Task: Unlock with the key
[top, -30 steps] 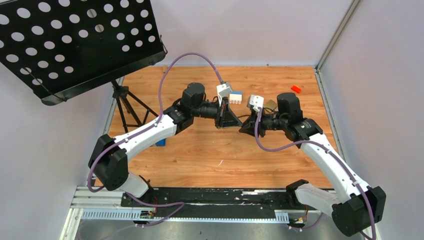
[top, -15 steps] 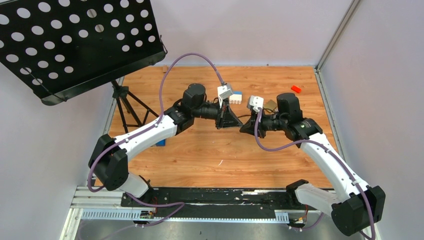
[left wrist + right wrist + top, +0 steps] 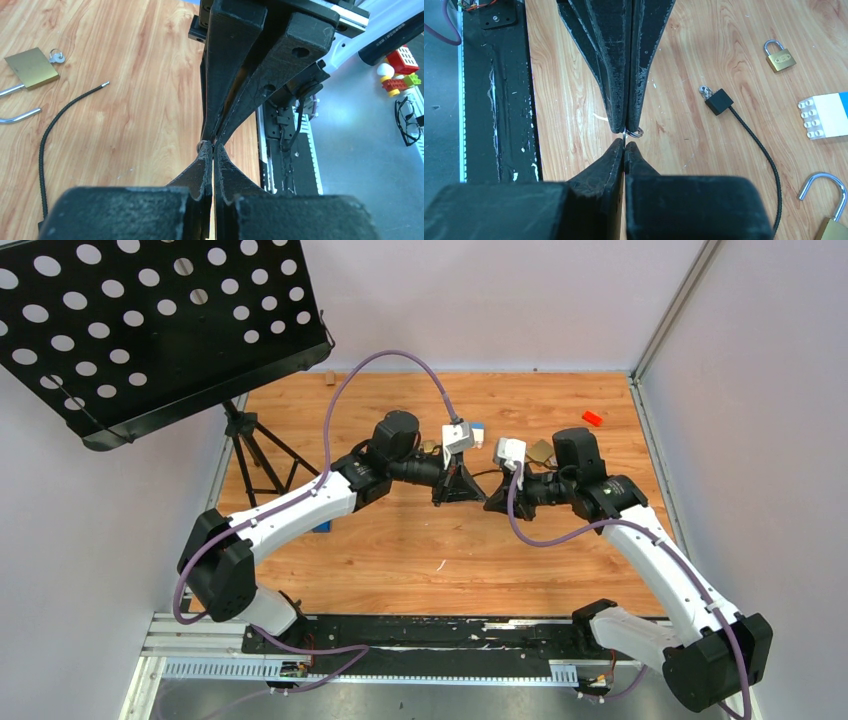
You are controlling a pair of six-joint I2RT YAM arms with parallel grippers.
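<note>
The key (image 3: 625, 134) shows edge-on as a thin grey sliver, with its small wire ring (image 3: 638, 132) sticking out to one side. My left gripper (image 3: 468, 497) and right gripper (image 3: 489, 503) meet tip to tip above the middle of the wooden table. Both are shut on the key, which bridges the two sets of tips. In the left wrist view, my left gripper (image 3: 213, 146) is closed and the ring (image 3: 200, 146) peeks out at its tips. My right gripper (image 3: 625, 144) is closed too. A small shut brass padlock (image 3: 780, 59) lies on the table.
A larger brass padlock (image 3: 31, 67) lies with its shackle open and a small grey metal piece at its base. A black cable with a blocky end (image 3: 719, 102) lies nearby. A white-blue brick (image 3: 826, 115), a red brick (image 3: 593, 418) and a music stand (image 3: 160, 330) stand around.
The right gripper's jaws have closed onto the key held in the left gripper. Both wrists have rolled slightly, and the meeting point has shifted a little toward the near edge.
</note>
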